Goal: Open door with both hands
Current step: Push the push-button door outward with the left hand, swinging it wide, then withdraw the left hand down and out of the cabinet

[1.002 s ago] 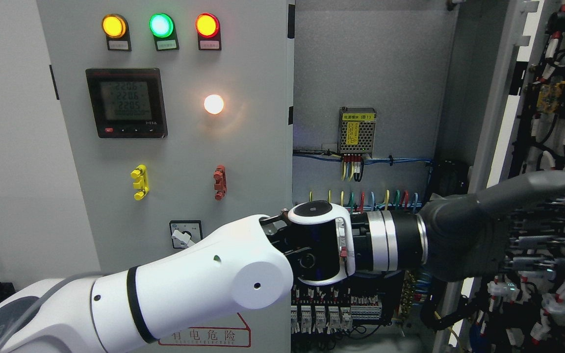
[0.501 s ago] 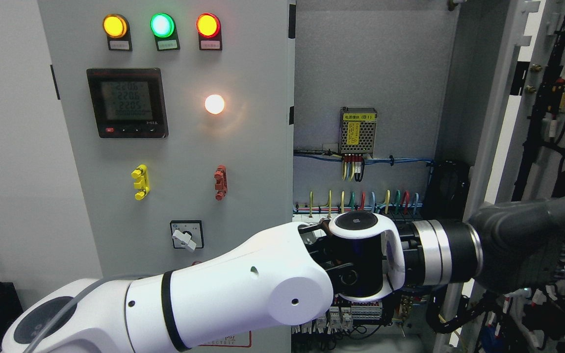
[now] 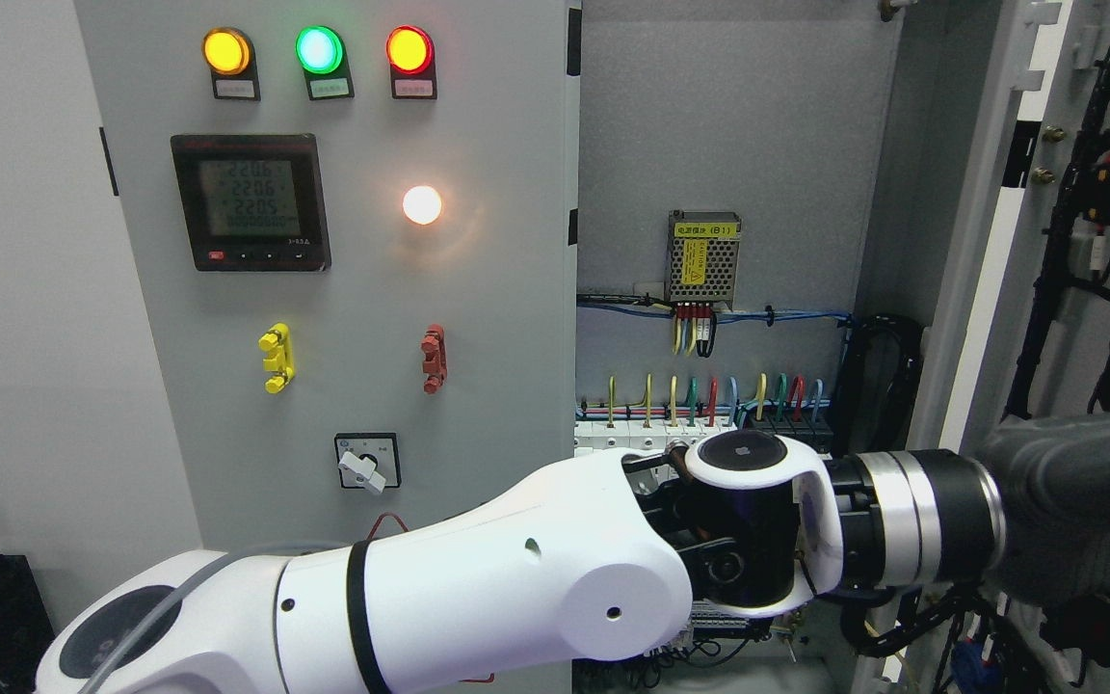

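Observation:
The cabinet's right door [image 3: 984, 289] stands swung outward at the picture's right, its inner face showing black cable bundles [image 3: 1109, 193]. My left arm [image 3: 536, 588] comes in from the lower left and reaches across the opening. Its dark grey hand [image 3: 1080, 501] lies against the lower part of that door, partly cut off by the right edge of the frame. The left door [image 3: 362, 289] is closed, with four lit lamps and a digital meter [image 3: 251, 200] on it. No right arm shows.
Inside the cabinet a mesh-covered power supply [image 3: 701, 255] hangs on the back wall above a row of coloured wires and terminal blocks [image 3: 709, 414]. Yellow [image 3: 276, 359] and red [image 3: 433, 359] handles and a rotary switch [image 3: 366, 465] sit on the left door. A plain wall is at the left.
My left arm has stretched further right and lower, and its hand has slid toward the frame's right edge. The right door has swung wider open with it, exposing more of the interior.

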Controlling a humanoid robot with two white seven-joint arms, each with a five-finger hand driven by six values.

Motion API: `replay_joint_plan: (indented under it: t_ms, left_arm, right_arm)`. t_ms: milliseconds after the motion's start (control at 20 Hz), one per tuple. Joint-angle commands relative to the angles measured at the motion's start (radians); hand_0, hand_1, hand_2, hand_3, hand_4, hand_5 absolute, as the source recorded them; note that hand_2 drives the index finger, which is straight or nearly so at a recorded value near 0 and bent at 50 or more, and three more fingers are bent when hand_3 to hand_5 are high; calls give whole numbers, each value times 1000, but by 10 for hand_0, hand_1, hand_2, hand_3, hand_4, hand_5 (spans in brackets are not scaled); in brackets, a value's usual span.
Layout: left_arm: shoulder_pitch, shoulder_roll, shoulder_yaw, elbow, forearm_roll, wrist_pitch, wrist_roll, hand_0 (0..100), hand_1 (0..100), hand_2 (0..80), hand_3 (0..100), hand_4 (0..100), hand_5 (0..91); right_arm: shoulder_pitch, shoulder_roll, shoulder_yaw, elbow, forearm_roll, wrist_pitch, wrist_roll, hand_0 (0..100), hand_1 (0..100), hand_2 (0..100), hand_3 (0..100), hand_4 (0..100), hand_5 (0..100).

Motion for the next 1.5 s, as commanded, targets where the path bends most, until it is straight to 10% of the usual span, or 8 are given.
replay_joint_plan:
  t_ms: [0,601,1453]
  left_arm:
    - [-1,-22,1,-4,0,0,1,120,389,0,0,0,0]
    - [11,91,9,-7,-5,41,-26,120,389,0,0,0,0]
    - [342,1018,93,-358,-9,53,-94,120,389,0,0,0,0]
  right_arm:
    - [0,0,0,0,1,0,0,120,389,0,0,0,0]
    - [0,0,0,0,1,0,0,120,389,0,0,0,0]
    - [0,0,0,0,1,0,0,120,389,0,0,0,0]
